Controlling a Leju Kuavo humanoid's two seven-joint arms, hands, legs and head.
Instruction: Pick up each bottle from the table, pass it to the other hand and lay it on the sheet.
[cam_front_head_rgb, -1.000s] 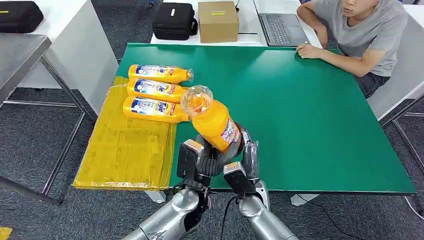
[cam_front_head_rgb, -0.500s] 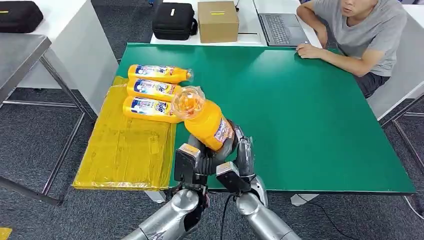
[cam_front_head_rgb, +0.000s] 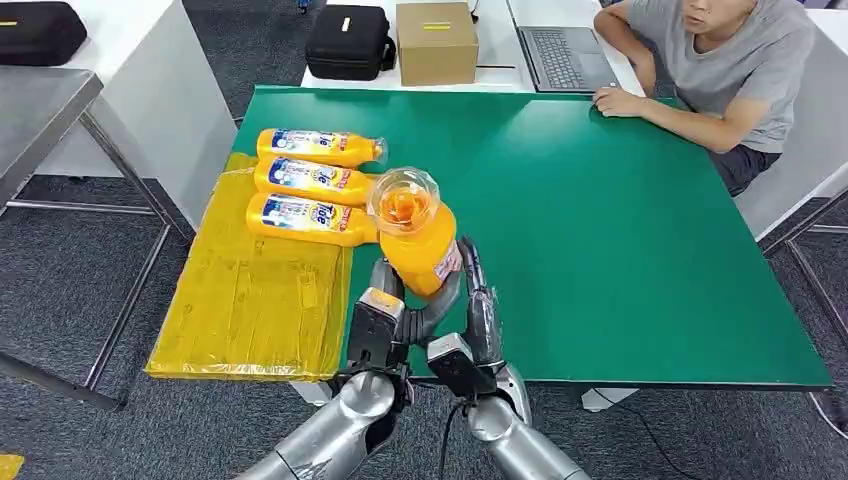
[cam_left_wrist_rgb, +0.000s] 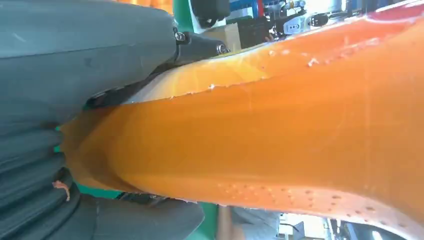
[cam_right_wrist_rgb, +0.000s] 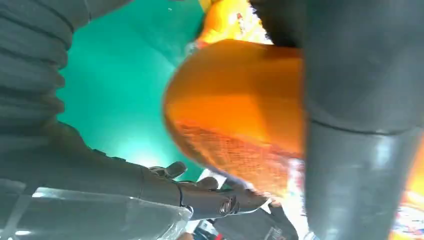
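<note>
Left hand (cam_front_head_rgb: 385, 310) grips the orange bottle (cam_front_head_rgb: 415, 240); right hand (cam_front_head_rgb: 478, 310) seems loosened, fingers spread alongside.

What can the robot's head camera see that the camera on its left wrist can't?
Head view: three bottles lying on the yellow sheet, the whole green table, a person sitting at its far corner, and the right robot hand. Left wrist view: a close look at tiny dots on the bottle's orange plastic. Both: the orange bottle gripped by the left robot hand.
</note>
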